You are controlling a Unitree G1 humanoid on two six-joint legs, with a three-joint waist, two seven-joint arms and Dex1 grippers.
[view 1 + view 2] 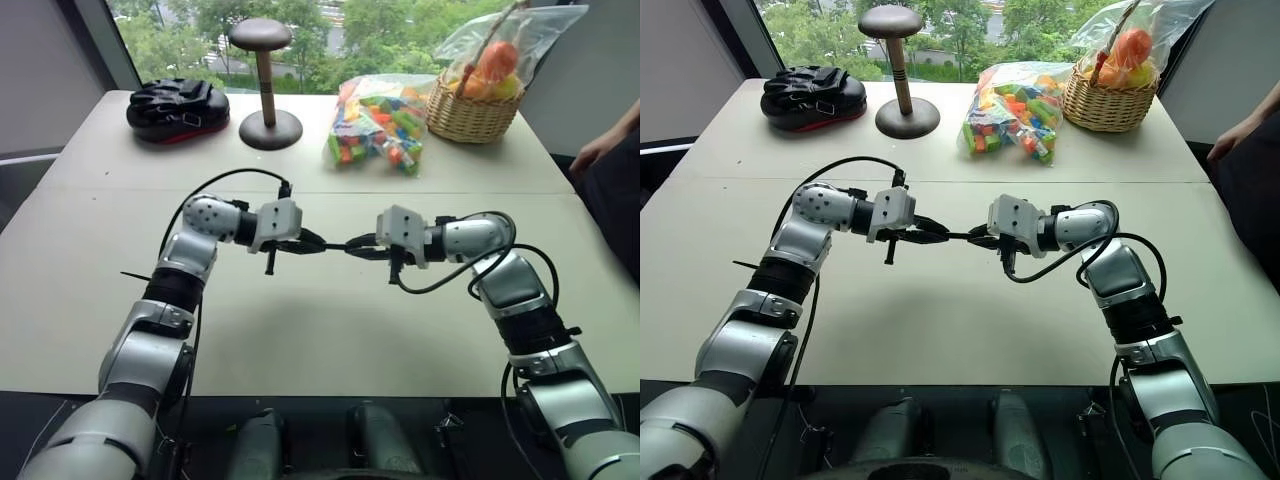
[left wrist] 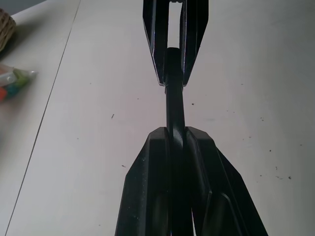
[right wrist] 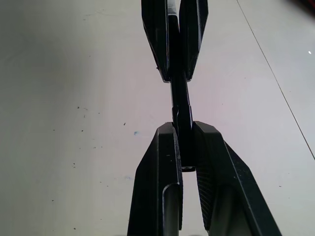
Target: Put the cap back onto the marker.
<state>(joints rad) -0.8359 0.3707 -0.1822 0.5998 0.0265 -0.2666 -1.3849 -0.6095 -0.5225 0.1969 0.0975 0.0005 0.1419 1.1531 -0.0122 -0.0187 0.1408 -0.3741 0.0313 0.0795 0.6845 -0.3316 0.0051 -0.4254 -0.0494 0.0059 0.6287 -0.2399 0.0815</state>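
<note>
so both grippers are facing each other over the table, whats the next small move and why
Probably a short push of the two grippers straight toward each other. The left gripper and right gripper meet tip to tip above the table, both shut on one black line, marker and cap. I cannot tell whether the cap is fully seated.

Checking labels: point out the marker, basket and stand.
marker (image 2: pixel 174 105): left wrist view, mid shaft.
basket (image 1: pixel 470 122): left eye view, woven wall.
stand (image 1: pixel 264 85): left eye view, upright post.
</note>
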